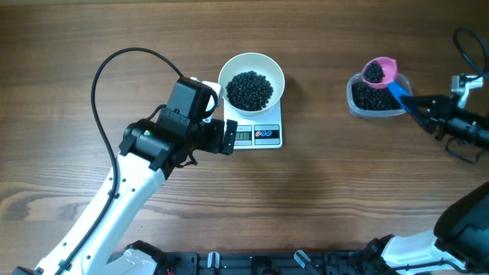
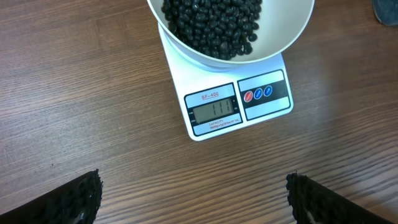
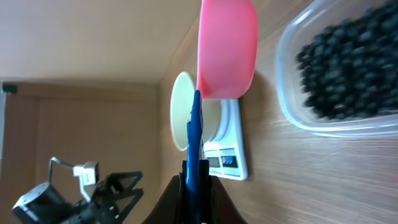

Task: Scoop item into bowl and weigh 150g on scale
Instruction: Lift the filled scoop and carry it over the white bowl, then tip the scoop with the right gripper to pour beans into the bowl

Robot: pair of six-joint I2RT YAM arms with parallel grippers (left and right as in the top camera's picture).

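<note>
Atop the scale point(image 1: 260, 136), toward twelve o'clock, the white bowl point(image 1: 251, 67) holds the black beans point(image 1: 250, 89). My left gripper point(image 2: 199, 208) gapes released at nine o'clock. My right gripper point(image 3: 196, 180) clenches the loaded pink scoop point(image 1: 380, 71) over the tub point(image 1: 374, 101) at three.

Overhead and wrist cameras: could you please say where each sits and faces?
Overhead: above the table, facing straight down; left arm and right arm show.
Left wrist: on left arm, facing down at the scale; open left gripper shows.
Right wrist: on right arm, facing across the table; right gripper shut on scoop.
Shared: all show bowl and scale.
</note>
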